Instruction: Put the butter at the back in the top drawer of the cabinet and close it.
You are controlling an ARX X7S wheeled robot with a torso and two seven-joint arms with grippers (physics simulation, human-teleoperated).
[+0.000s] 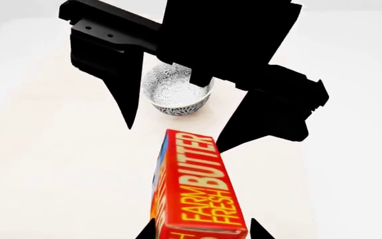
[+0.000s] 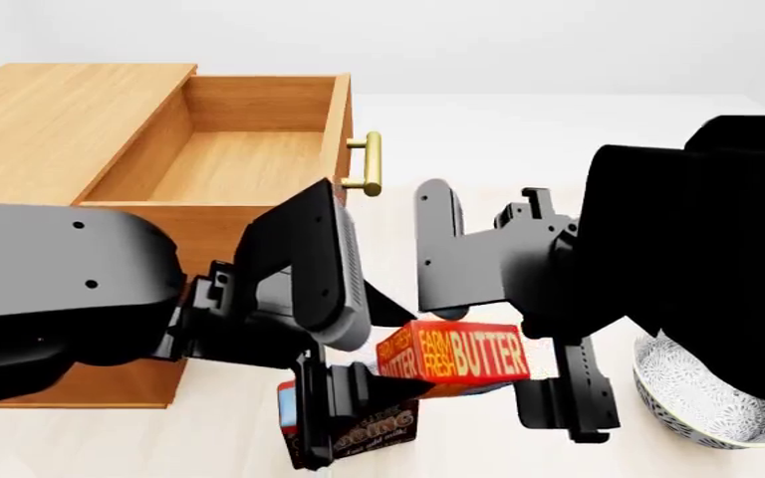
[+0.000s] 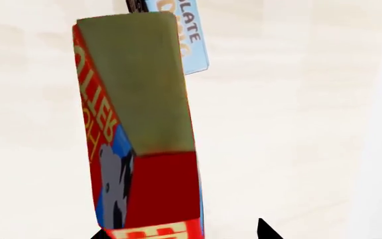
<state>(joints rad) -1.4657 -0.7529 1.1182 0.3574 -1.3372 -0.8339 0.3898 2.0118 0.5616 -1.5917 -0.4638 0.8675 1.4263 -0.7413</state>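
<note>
Butter (image 2: 456,357): lifted clear of the floor, in front of the cabinet (image 2: 51,129) and below the level of its open top drawer (image 2: 236,154).
Long axis: in the head view the box lies roughly level, running across the view from your left arm toward your right arm.
Left gripper (image 1: 201,234): the left wrist view shows the box end filling the space between finger tips; you appear to hold one end here, jaws closed on the box.
Right gripper (image 3: 184,234): the right wrist view shows the other end running up from between its tips; whether these jaws press on it or merely flank it, I cannot tell.
Direction to target: the drawer cavity lies up and back-left of the box, handle (image 2: 370,164) toward your right.
Nearer arm: your left arm sits closer to the drawer.
Coming move, my judgement: raise the box above the drawer front, then carry it over the rim.
Nearby items: pudding box (image 2: 356,428) beneath the butter; patterned bowl (image 2: 701,403) to the right.
</note>
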